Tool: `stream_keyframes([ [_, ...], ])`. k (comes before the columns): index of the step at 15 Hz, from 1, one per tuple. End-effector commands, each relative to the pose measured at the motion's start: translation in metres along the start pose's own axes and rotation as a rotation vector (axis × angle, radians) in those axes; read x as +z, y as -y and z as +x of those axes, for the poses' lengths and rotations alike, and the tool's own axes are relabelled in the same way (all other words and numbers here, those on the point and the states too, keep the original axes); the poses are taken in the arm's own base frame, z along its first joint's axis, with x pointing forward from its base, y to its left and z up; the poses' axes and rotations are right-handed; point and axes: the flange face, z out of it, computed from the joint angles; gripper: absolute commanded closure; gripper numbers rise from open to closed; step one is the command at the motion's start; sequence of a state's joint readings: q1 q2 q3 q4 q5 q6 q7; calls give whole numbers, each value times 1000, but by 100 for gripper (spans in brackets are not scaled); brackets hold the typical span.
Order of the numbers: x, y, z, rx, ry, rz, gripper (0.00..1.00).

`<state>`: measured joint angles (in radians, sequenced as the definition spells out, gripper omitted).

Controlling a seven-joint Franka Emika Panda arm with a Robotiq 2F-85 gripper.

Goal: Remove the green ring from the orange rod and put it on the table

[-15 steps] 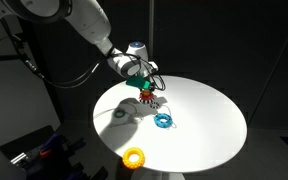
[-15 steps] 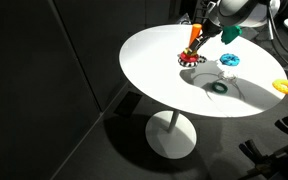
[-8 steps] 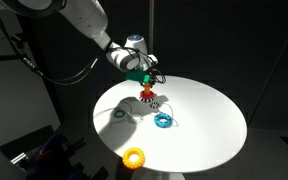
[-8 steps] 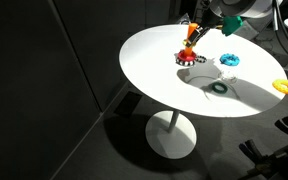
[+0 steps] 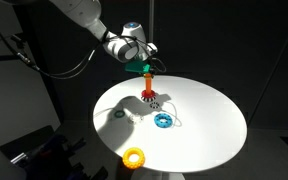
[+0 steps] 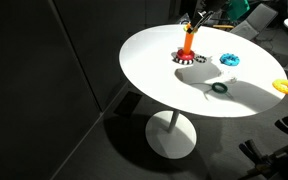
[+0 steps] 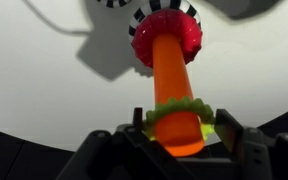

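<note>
— While reading the wrist view, logged hand (image 7: 181,122) closed on the green ring (image 7: 174,111), fingers (image 7: 230,135) pressing it from left and right. Agree?

— Agreed. Gripping the green ring, nothing else. Toothed rim, set around the orange rod (image 7: 170,70) close under its top end; not yet off it.

— And the rod itself?

— Upright, slim, planted in a red-and-white toothed base (image 7: 167,35). Base flat on the white worktop (image 5: 209,125). Placed toward the far side of the round top in both exterior views, with hand directly over the tip.

— Other items noted on worktop?

— Blue ring (image 5: 164,121), in an exterior view just right of and nearer than base, apart from it. Yellow ring (image 5: 133,157) at near edge, well apart from rod. Dark ring (image 6: 218,88), in an exterior view lying flat, nearer than blue ring, right of base, left of yellow ring, touching none.

— Green ring visible from outside?

— Yes, in an exterior view; small there, against hand. Confirmed also from wrist.

— Arm?

— Arm (image 5: 76,12) reaching in from far left in an exterior view.
</note>
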<state>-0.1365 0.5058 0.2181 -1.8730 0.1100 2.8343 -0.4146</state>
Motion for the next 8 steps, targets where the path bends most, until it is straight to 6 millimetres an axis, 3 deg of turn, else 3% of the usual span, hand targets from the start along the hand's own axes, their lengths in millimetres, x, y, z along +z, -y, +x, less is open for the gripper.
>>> stream_keyframes([
  [1, -29, 3, 2, 12, -40, -2, 52],
  [8, -65, 5, -2, 51, -72, 18, 52],
])
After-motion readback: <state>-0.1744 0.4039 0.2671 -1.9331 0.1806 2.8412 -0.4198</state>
